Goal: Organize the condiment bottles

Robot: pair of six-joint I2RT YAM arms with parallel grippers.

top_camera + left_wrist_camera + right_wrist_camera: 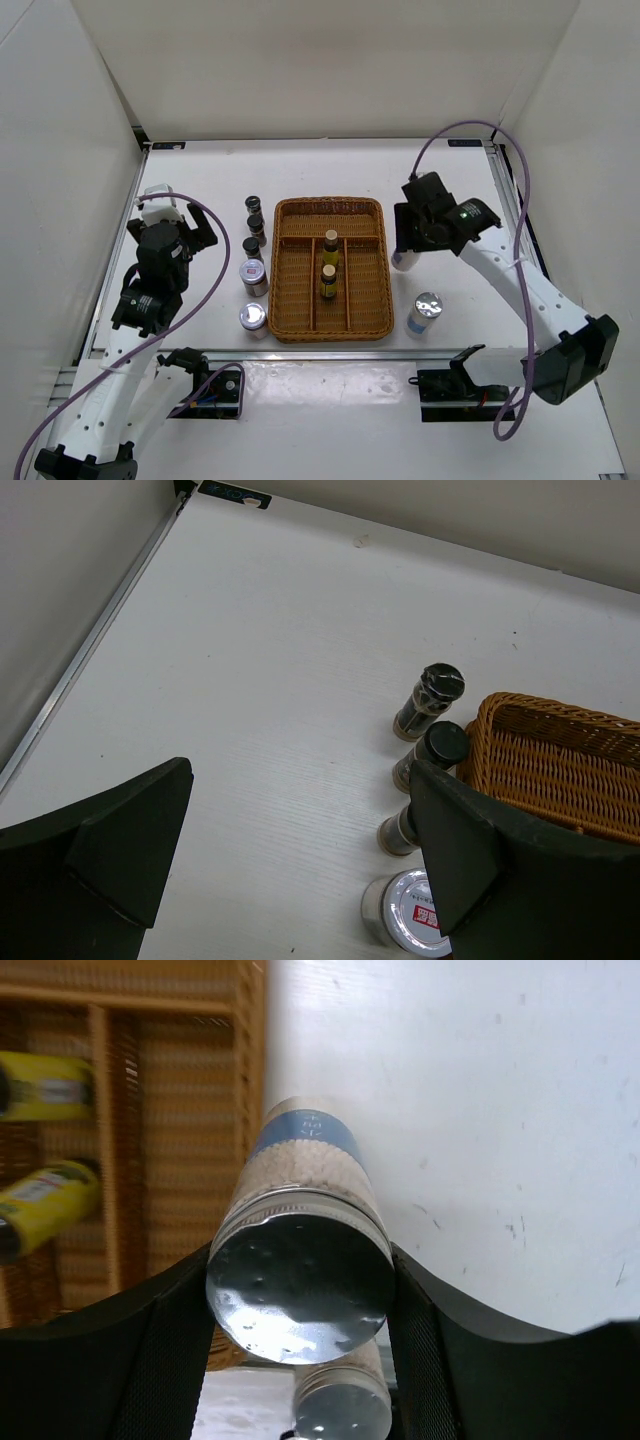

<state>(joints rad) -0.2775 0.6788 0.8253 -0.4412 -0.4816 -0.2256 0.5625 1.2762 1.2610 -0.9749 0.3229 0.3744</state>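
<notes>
The brown wicker tray (pixel 373 300) stands mid-table with two amber-yellow bottles (pixel 331 243) (pixel 328 281) upright in its middle compartment. Left of it stand three tiny dark bottles (pixel 253 204) (pixel 257 224) (pixel 251 245) and two silver-lidded jars (pixel 254 275) (pixel 253 318). My right gripper (pixel 405 245) (pixel 300 1295) is shut on a tall white silver-capped cylinder (pixel 402 260) (pixel 305 1155), just right of the tray. The second cylinder (pixel 427 312) (pixel 342 1412) stands nearer. My left gripper (pixel 188 235) (pixel 300 780) is open and empty, left of the dark bottles (pixel 430 695) (pixel 432 750).
White walls enclose the table on three sides. The tray's outer compartments (pixel 295 270) hold nothing. In the left wrist view a jar (pixel 410 915) and the tray's corner (pixel 560 760) lie beside my right finger. A metal rail (pixel 330 352) runs along the near edge.
</notes>
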